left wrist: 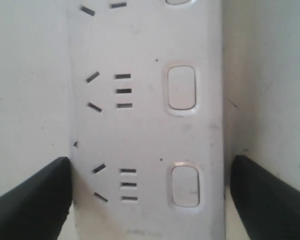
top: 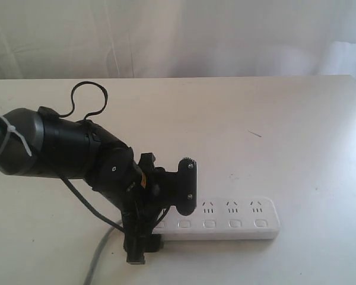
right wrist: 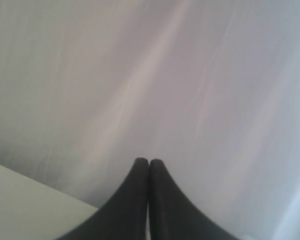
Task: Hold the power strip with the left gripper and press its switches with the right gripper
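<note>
The white power strip lies flat on the table at the front, its grey cord trailing off to the left. My left gripper reaches down over the strip's left end, one black finger on each long side. In the left wrist view the power strip nearly fills the gap between the fingers of the left gripper. Both fingers stand just off its edges. Two whole switches and part of a third show there. My right gripper is shut on nothing, faces the curtain, and is outside the exterior view.
The beige table stretches back to a white curtain. The left arm's bulky black body with its looped cable hangs over the table's left side. A small dark mark sits on the tabletop to the right.
</note>
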Tool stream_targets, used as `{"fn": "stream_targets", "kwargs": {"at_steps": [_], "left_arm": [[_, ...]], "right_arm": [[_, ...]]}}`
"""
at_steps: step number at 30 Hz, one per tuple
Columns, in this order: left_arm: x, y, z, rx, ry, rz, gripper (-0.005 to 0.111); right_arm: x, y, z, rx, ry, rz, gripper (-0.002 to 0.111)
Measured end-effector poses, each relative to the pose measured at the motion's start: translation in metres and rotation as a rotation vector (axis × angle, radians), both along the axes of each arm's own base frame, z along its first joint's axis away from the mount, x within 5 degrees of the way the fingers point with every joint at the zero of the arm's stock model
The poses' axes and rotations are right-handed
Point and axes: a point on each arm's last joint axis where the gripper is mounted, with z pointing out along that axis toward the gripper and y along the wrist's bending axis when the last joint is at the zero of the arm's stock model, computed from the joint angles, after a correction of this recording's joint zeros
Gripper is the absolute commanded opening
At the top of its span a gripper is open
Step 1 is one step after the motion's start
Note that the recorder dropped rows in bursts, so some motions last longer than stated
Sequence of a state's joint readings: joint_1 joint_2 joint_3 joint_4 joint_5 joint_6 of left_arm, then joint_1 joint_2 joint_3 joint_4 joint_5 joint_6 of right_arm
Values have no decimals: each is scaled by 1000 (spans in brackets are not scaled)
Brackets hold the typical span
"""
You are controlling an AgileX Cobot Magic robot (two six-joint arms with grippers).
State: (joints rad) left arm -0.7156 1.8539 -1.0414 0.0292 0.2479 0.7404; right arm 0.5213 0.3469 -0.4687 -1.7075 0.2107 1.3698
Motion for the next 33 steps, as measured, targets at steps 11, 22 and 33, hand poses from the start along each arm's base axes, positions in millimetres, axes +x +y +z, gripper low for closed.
{"fn": "stream_targets", "kwargs": {"at_steps": [11, 22, 33], "left_arm": [[-10, 11, 19, 130, 98, -39, 89], [-24, 23, 131, -54, -97, 4, 88], [-85, 76, 233, -330, -242, 182, 72]], "right_arm": [[-15, -4, 4, 29, -56, 41, 0], [-24, -16, -11, 48, -82, -19, 0], [-48, -42, -21, 165, -181, -132, 0]]}}
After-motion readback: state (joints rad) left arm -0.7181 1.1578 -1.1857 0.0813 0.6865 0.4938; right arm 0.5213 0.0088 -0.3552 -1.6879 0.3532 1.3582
